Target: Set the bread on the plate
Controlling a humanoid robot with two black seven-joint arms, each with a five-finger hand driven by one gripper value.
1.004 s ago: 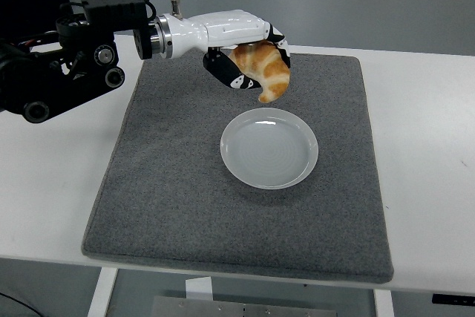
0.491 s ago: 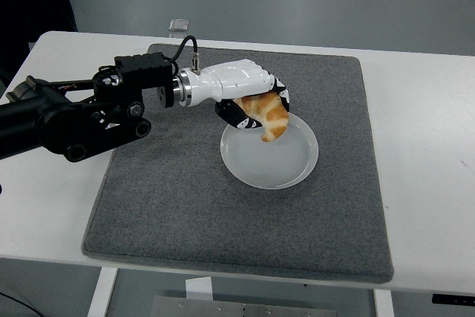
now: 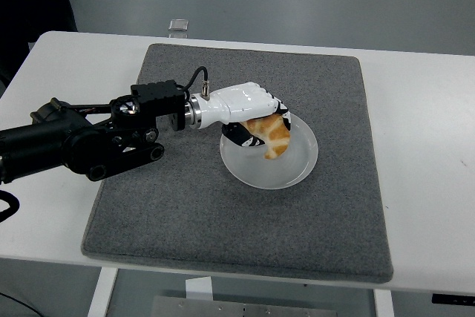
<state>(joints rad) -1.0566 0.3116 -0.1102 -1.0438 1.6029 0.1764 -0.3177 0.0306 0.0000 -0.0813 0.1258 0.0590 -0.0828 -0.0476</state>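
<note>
Left hand point(image 3: 249, 113): held over the left part of the plate, fingers curled and clamped on the bread.
Bread point(image 3: 272, 136): a golden croissant, gripped beneath the palm; its lower tip is pointed down past the fingers, at or just above the plate surface; contact cannot be told.
Plate point(image 3: 300, 165): white, round, seen directly below the hand, set on the mat.
Mat point(image 3: 223, 220): grey felt, spread under hand and plate on the white table point(image 3: 423, 146).
</note>
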